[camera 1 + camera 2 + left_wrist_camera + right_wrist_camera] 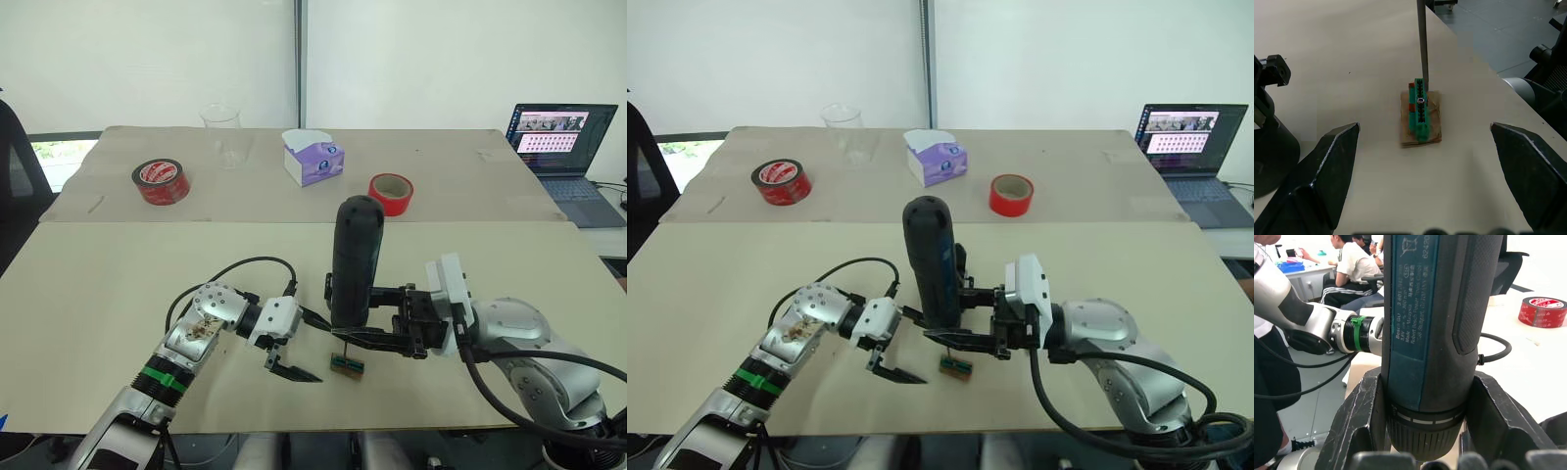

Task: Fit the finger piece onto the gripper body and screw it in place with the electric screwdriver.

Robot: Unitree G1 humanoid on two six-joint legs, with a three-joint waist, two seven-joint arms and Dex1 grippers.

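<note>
This looks like an office or lab workroom. Plain beige tables (118,284) stand before white walls, with an open laptop (560,147) on a side desk, tape rolls (161,182), and a tissue box (313,157). Seated people (1354,269) at desks appear in the right wrist view.

Electric screwdriver (1442,328) top and tip cropped in the right wrist view, laptop (563,147) screen unreadable
</note>
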